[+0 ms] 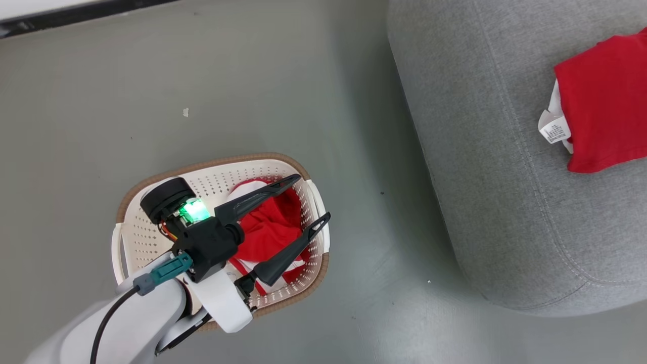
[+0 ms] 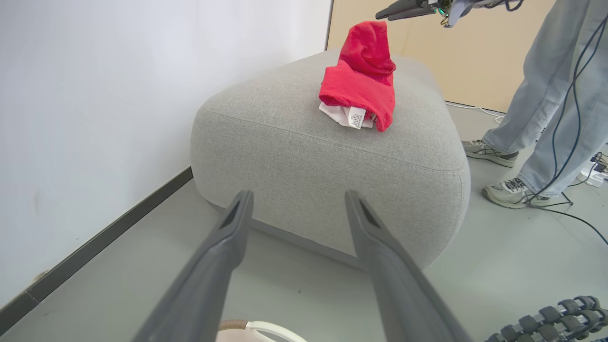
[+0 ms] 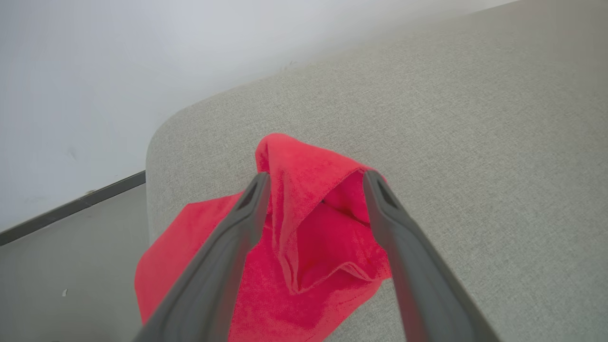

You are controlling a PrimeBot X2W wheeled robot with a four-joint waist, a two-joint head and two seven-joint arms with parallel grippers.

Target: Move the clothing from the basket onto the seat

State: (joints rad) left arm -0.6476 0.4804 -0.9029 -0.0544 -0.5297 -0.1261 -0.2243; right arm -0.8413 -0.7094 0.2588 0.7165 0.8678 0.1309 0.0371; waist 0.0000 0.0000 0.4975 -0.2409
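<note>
Jaws of the left gripper [image 1: 313, 196] stand spread wide with nothing between them, the long dark tapered fingers hanging over the basket [image 1: 151, 237]. That basket is an oval tub of cream plastic, its walls pierced with rows of small holes, its rim [image 1: 202, 164] brown, and it sits on the smooth grey floor [image 1: 252, 76]. Inside lies crumpled clothing [image 1: 268, 227], soft red fabric with white trim, heaped toward the side nearer the seat [image 1: 505, 177].

The seat stands well apart from the basket: a big rounded block in coarse grey weave, with a stitched seam running along its curved edge. On its top rests a second red garment [image 1: 606, 101], bunched into a soft upright peak, a white lining and a small printed label [image 1: 555, 130] poking out at the lower edge.

Above that peak is the right gripper [image 3: 316, 175], its jaws spread apart and pinching nothing. From its own wrist camera the fold rises between the fingers; whether either finger brushes the fabric is hard to say, though the left wrist view suggests a gap.

Behind the seat runs a plain white wall [image 2: 95, 95] with a dark skirting, and past the far corner stands a person [image 2: 546, 95] in pale jeans and grey trainers
</note>
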